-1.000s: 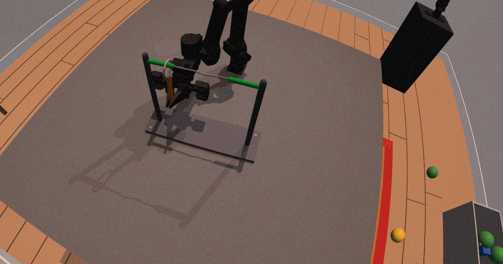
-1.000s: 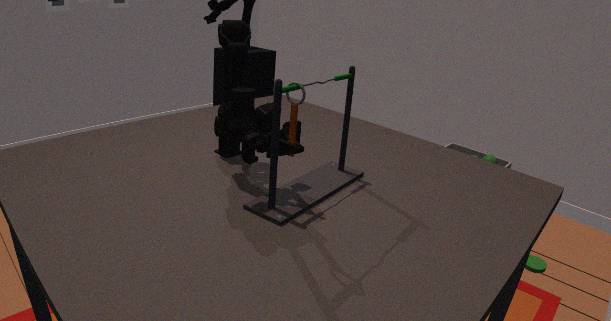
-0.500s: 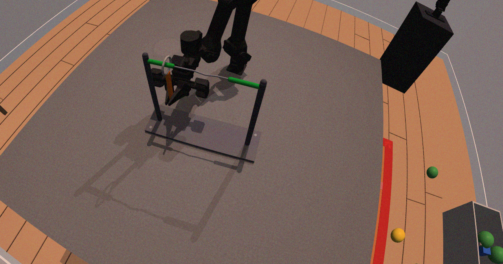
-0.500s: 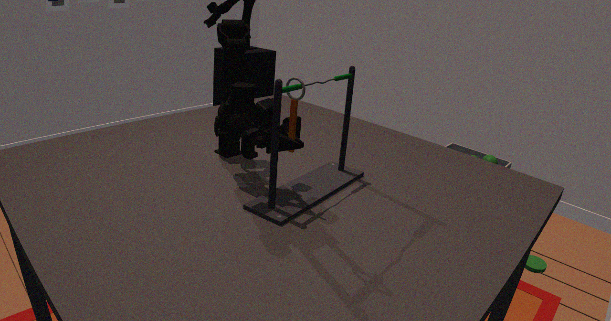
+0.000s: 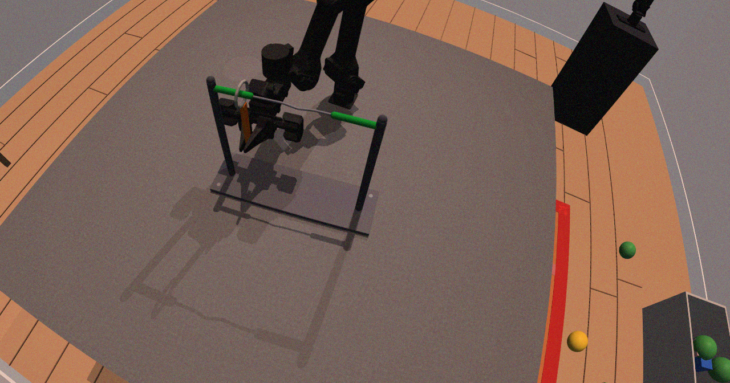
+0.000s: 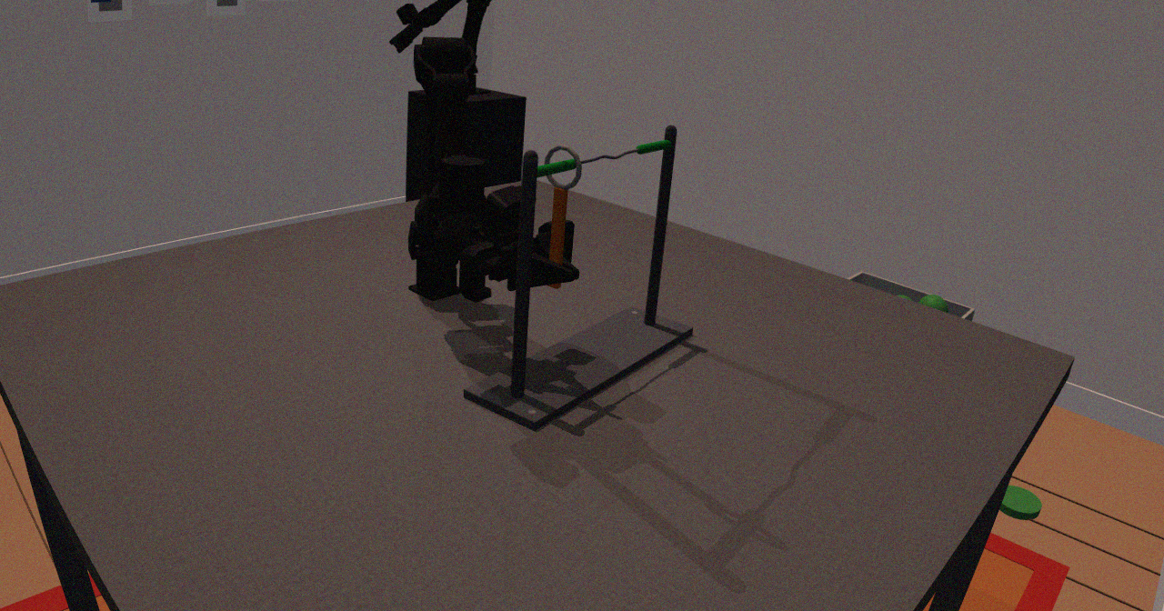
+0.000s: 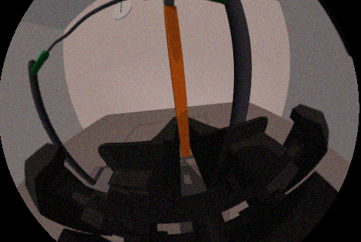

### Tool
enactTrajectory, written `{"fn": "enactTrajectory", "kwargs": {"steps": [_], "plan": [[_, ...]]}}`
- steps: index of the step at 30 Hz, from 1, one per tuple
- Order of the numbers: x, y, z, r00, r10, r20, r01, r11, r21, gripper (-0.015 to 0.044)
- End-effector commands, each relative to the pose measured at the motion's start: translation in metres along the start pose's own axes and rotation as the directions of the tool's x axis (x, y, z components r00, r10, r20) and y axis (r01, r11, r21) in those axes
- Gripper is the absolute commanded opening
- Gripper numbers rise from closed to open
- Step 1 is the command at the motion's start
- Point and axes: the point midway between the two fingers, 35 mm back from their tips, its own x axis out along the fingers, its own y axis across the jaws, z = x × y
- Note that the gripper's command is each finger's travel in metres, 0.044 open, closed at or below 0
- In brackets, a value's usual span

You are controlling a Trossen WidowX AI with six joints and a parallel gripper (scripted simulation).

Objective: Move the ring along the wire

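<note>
- While the ring [image 5: 238, 94] hangs on the green sleeve [image 5: 232, 92] beside the near post [image 5: 220, 125], the hand [image 5: 248, 143] is closed tight on the lower end of the orange handle [image 5: 245, 121].
- Grasping looks done; the ring seems lifted only slightly, if at all.
- Left: the passage along the grey wire [image 5: 293, 106] to the far green sleeve [image 5: 353, 119], release, and retreat from the worktop [image 5: 408, 227] frame.
</note>
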Motion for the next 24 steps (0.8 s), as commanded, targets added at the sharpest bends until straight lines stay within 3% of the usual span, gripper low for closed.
{"fn": "enactTrajectory", "kwargs": {"steps": [1,24], "plan": [[0.0,0.0,0.001,1.0,0.004,0.002,-0.004,1.0,0.0,-0.015],[0.001,0.017,0.001,1.0,0.006,0.001,-0.006,1.0,0.001,-0.015]]}}
